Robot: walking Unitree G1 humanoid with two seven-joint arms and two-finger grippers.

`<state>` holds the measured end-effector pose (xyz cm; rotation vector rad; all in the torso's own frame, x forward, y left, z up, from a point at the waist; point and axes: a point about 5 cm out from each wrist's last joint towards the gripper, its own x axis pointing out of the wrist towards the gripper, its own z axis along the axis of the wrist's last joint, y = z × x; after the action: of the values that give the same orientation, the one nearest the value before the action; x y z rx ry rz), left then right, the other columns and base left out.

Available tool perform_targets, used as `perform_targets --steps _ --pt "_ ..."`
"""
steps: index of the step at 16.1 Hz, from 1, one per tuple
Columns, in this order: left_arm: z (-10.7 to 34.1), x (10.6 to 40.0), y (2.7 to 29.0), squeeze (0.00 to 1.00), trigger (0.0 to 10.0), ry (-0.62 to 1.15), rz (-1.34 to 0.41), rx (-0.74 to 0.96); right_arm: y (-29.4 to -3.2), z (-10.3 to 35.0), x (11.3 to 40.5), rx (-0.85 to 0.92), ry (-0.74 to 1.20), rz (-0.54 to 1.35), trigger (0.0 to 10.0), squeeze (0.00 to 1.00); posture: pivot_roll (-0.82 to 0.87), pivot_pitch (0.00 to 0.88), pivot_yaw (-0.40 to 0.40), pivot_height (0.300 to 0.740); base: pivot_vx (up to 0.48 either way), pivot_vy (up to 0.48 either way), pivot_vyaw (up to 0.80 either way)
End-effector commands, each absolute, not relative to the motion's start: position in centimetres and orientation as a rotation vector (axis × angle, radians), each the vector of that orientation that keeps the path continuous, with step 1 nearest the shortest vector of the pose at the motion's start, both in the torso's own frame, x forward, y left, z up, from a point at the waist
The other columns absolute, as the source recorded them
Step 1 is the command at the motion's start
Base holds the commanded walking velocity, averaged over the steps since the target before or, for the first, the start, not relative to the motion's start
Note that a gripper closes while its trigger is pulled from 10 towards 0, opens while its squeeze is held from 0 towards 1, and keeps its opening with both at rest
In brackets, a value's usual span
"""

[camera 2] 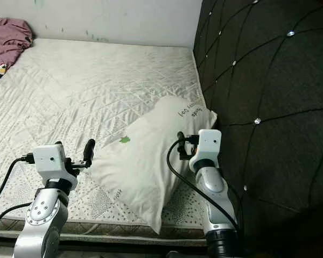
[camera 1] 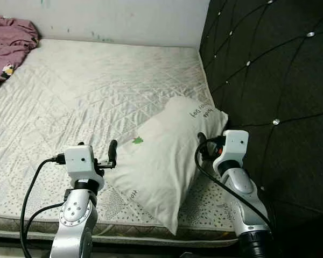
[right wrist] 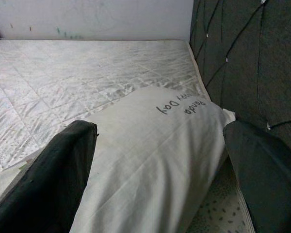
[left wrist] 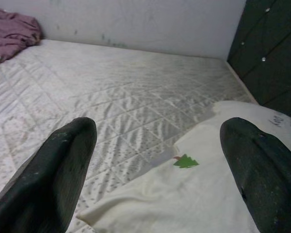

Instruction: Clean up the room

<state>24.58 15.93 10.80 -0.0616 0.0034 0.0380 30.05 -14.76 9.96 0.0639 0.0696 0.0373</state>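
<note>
Lying askew on mattress [camera 1: 86, 91]: pillow [camera 1: 167, 156].

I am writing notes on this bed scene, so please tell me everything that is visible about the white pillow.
The white pillow is soft, plump cloth in an off-white case, with a small green tree print and dark lettering near its far end. It lies diagonally on the quilted mattress, its far end by the black tufted headboard, its near corner at the mattress edge. The open left gripper and right gripper flank it; contact cannot be judged.
</note>
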Motion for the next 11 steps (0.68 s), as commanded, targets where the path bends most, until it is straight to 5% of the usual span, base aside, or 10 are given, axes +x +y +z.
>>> perform_targets --steps 1,8,11 --pt "10.75 24.48 16.20 0.00 10.0 0.015 0.055 -0.059 -14.98 10.16 29.91 0.079 0.060 0.031 10.0 0.00 0.00 0.090 -0.023 0.731 0.000 0.000 0.00" --pt "10.73 24.59 16.36 0.00 10.0 0.014 0.079 -0.049 -14.97 10.18 29.94 0.083 0.057 0.037 10.0 0.00 -0.01 0.086 -0.025 0.646 0.000 0.000 0.00" --pt "10.73 24.74 16.44 0.00 10.0 0.015 0.097 -0.046 -15.01 10.11 30.02 0.075 0.065 0.040 10.0 0.00 -0.01 0.084 -0.030 0.646 0.000 0.000 0.00"
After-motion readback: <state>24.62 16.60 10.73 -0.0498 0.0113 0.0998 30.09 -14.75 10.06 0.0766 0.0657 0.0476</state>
